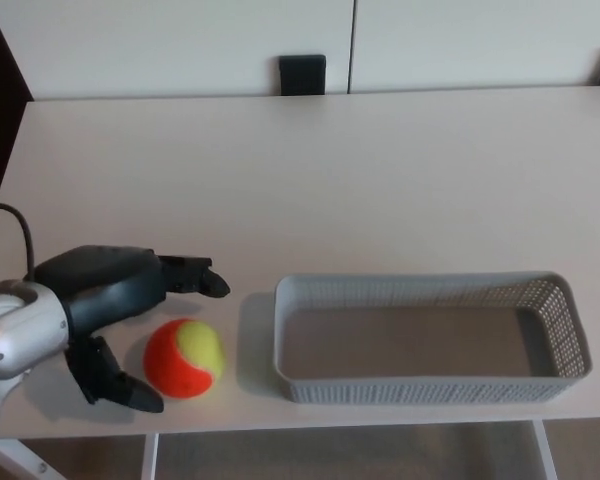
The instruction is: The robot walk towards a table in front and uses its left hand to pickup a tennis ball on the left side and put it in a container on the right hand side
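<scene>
An orange and yellow tennis ball [184,357] rests on the pale table [310,180] near its front edge, left of centre. My left hand [120,305] is open just left of the ball, its fingers [198,276] reaching past the ball's far side and its thumb [130,392] on the near side. The ball sits partly between them; no grip shows. A grey mesh container [430,335], long and empty, stands immediately right of the ball. My right hand does not show.
Two small black blocks [302,73] stand at the table's far edge against a white wall. The table's front edge runs just below the ball and container. A black cable [20,235] loops over my left wrist.
</scene>
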Available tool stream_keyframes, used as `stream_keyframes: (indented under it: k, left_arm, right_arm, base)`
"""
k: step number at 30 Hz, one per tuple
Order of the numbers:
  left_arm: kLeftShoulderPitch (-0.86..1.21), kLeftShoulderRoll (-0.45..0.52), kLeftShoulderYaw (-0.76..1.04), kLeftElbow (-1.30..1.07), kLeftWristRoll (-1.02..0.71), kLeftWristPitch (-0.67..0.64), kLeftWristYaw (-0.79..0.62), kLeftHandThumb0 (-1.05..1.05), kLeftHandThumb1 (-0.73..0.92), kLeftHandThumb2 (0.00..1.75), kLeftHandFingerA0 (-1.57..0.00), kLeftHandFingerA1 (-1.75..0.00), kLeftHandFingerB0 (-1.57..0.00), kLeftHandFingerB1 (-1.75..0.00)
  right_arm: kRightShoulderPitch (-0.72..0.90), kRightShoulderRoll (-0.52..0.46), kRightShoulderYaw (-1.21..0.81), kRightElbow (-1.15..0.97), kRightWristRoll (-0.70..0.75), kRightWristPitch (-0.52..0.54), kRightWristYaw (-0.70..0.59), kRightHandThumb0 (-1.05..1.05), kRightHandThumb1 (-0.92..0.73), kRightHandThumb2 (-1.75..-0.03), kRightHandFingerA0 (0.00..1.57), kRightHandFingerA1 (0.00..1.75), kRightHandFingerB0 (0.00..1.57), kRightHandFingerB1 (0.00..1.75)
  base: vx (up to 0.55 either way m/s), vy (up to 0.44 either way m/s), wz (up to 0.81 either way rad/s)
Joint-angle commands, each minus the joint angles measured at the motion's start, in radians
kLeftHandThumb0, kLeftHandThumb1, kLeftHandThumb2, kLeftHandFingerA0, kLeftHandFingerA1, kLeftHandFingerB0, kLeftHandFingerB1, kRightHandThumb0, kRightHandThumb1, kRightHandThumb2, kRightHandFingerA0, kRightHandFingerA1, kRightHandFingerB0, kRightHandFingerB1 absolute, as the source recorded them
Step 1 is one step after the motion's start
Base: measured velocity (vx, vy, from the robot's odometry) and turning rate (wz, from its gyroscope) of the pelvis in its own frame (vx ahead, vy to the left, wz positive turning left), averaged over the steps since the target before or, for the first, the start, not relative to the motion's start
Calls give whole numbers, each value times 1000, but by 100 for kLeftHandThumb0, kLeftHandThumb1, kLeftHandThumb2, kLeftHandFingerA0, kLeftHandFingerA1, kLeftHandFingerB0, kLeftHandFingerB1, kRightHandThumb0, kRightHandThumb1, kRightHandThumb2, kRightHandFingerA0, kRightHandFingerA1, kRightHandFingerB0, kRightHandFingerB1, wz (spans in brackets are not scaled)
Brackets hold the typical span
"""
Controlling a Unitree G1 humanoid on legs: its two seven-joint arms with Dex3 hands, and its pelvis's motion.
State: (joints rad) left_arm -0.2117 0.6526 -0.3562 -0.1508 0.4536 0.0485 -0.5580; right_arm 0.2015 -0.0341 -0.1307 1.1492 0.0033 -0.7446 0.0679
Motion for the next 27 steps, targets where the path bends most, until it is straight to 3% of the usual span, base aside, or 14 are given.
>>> stream_keyframes:
  k: [1, 2, 16, 17, 18, 19, 20, 21, 22, 23, 27]
  left_arm:
    - [30, -20, 4, -12, 40, 0, 30, -33, 5, 77, -8, -53, -15, -55]
    - [37, -29, 5, -8, 48, -11, 51, -78, 42, 55, -25, -36, -27, -43]
    - [36, -91, -13, 46, 107, -36, 120, -71, 42, 54, -33, -34, -32, -44]
    - [32, -93, -18, 58, 113, -41, 127, -72, 36, 70, -32, -40, -32, -49]
    - [29, -94, -20, 72, 116, -54, 136, -72, 36, 70, -32, -40, -32, -49]
    - [17, -96, -22, 87, 121, -58, 140, -51, 29, 76, -35, -50, -21, -48]
    - [8, -107, -20, 110, 118, -63, 154, -46, 36, 62, -55, -44, -45, -49]
    - [3, -120, -16, 132, 112, -67, 169, -46, 36, 62, -55, -44, -45, -49]
    - [-3, -127, -13, 153, 110, -88, 192, -26, 44, 54, -95, -49, -53, -44]
    - [-11, -137, -8, 182, 103, -113, 216, -7, 55, 56, -124, -59, -64, -42]
    - [-41, -155, -4, 263, 95, -150, 245, -4, 58, 55, -130, -57, -69, -40]
  right_arm:
    - [9, -12, -7, -5, 13, 12, 16, -68, -87, -66, 5, 50, 0, 19]
    - [11, -12, -7, -7, 14, 12, 19, -75, -68, -102, 2, 51, 0, 29]
    - [-1, -6, -16, -29, 24, 35, 18, -73, -66, -98, 6, 53, 0, 29]
    - [0, -5, -19, -32, 29, 36, 25, -74, -67, -99, 5, 52, 0, 29]
    - [1, -6, -19, -33, 30, 38, 29, -74, -67, -99, 5, 52, 0, 29]
    - [-4, -5, -23, -37, 37, 42, 37, -74, -66, -99, 6, 53, 0, 29]
    - [-6, -5, -24, -39, 37, 45, 37, -75, -67, -99, 5, 52, 0, 29]
    - [-8, -5, -24, -39, 34, 47, 32, -75, -67, -99, 5, 52, 0, 29]
    - [-8, -3, -25, -42, 34, 49, 32, -74, -66, -99, 5, 53, 0, 29]
    - [-10, -1, -26, -44, 37, 51, 33, -74, -66, -98, 5, 53, 0, 30]
    - [-16, -1, -26, -44, 33, 50, 26, -75, -66, -98, 6, 54, 0, 29]
  base:
    - [0, 0, 0]
    - [0, 0, 0]
    - [0, 0, 0]
    - [0, 0, 0]
    - [0, 0, 0]
    - [0, 0, 0]
    - [0, 0, 0]
    - [0, 0, 0]
    - [0, 0, 0]
    - [0, 0, 0]
    - [0, 0, 0]
